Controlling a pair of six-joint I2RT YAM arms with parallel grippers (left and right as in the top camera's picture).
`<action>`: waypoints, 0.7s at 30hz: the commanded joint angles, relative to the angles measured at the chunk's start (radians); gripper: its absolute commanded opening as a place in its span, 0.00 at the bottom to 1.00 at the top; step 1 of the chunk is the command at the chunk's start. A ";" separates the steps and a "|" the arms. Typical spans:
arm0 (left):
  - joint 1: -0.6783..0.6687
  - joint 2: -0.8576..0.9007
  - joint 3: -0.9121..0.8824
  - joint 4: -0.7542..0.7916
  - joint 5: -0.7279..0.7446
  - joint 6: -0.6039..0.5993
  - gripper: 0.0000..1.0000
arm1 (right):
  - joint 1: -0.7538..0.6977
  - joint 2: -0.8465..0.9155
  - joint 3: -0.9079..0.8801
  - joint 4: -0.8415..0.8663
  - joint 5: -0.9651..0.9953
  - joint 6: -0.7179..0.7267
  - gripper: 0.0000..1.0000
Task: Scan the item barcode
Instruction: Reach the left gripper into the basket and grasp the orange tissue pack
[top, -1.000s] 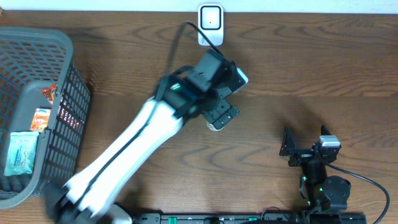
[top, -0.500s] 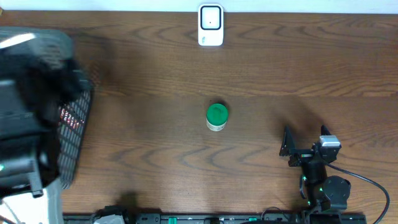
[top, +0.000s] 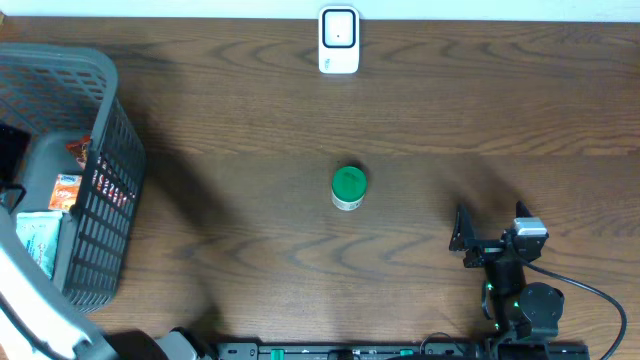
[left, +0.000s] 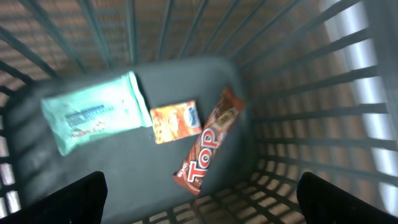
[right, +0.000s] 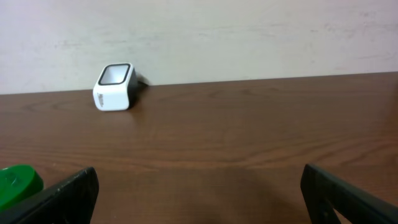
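**Left arm quits the table's middle and hangs over the basket**

Swinging away from the green-lidded jar (top: 348, 186), where it was a second ago, the left arm now sits at the table's left edge. The left gripper (left: 202, 182) is spread wide and empty above the grey basket (top: 110, 180). The jar stands alone mid-table, well short of the scanner (top: 339, 40) at the far edge.

Three items lie flat on the basket floor, straight below the left fingers: a pale wipes packet (left: 93, 118), a small orange box (left: 176, 122) and a red chocolate bar (left: 208, 142). The bar's long axis runs diagonally across the line between the fingers, so pinching it across its width probably calls for a wrist turn. Lattice walls stand close on every side, leaving little room to descend.

The right gripper (top: 490, 232), also spread and empty, is held well above the table at the near right, far from the basket. The next pick looks like the left arm's.

A dark wood-grain table (top: 500, 120) meets a pale wall (right: 249, 31) behind the scanner.
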 joint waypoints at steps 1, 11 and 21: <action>0.002 0.141 0.004 0.000 -0.014 -0.020 0.98 | 0.004 -0.004 -0.001 -0.003 0.001 0.013 0.99; 0.002 0.433 0.004 0.069 -0.063 -0.019 0.99 | 0.004 -0.004 -0.001 -0.003 0.001 0.013 0.99; 0.002 0.512 0.002 0.133 -0.063 -0.129 0.99 | 0.004 -0.004 -0.001 -0.003 0.001 0.013 0.99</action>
